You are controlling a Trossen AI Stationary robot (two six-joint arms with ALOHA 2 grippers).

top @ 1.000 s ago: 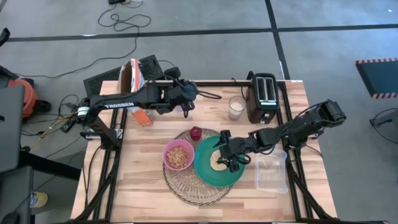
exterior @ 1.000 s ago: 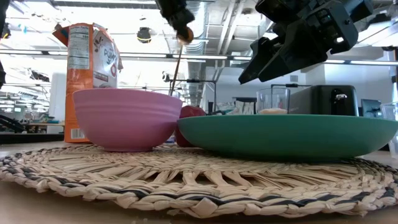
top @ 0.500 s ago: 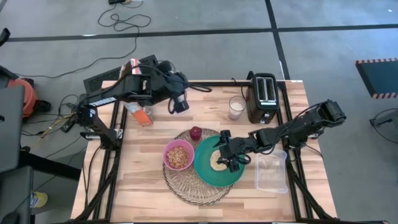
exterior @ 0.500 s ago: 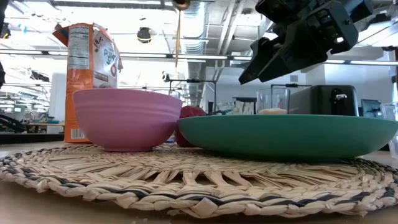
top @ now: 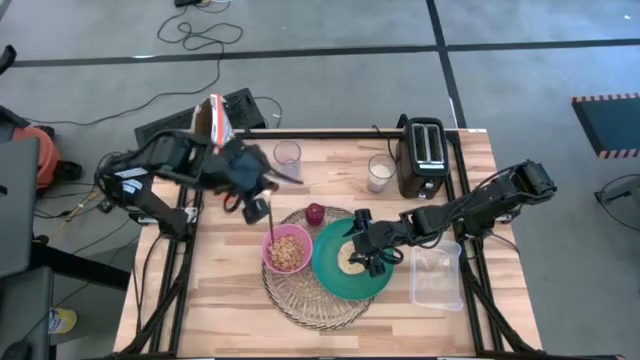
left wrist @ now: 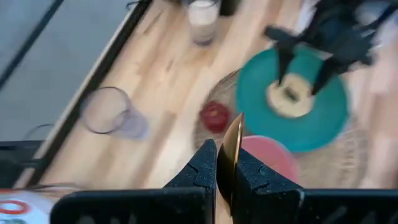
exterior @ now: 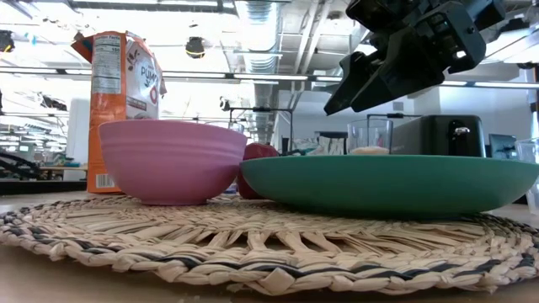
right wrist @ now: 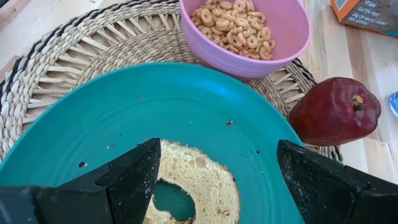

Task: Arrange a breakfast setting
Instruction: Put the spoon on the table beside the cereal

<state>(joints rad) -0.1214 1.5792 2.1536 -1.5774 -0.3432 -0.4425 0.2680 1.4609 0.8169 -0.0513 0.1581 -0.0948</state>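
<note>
The round wicker mat holds the pink bowl, filled with cereal rings, and the teal plate. The bread ring lies on the plate. The dark-red fruit rests on the mat's far edge. My left gripper is shut on the gold spoon, above the table just left of the bowl. My right gripper hovers open above the plate. Its fingers stand on either side of the bread ring, clear of it in the low view. My left gripper pinches the gold spoon between its two fingers. The spoon shows edge-on and sticks out past the fingertips. It slants down from the fingers toward the pink bowl's far-left rim, clear of the table. Which end the fingers have, I cannot tell.
A black toaster and a glass of milk stand at the far right. An empty glass and an orange cereal box stand at the far left. A clear plastic tub lies right of the plate.
My left gripper has carried the spoon from the table's far side toward the near and left edges, as the arm folded back. It now hangs beside the pink bowl. In the low view, gripper and spoon rose out of sight. My right arm has kept still.
</note>
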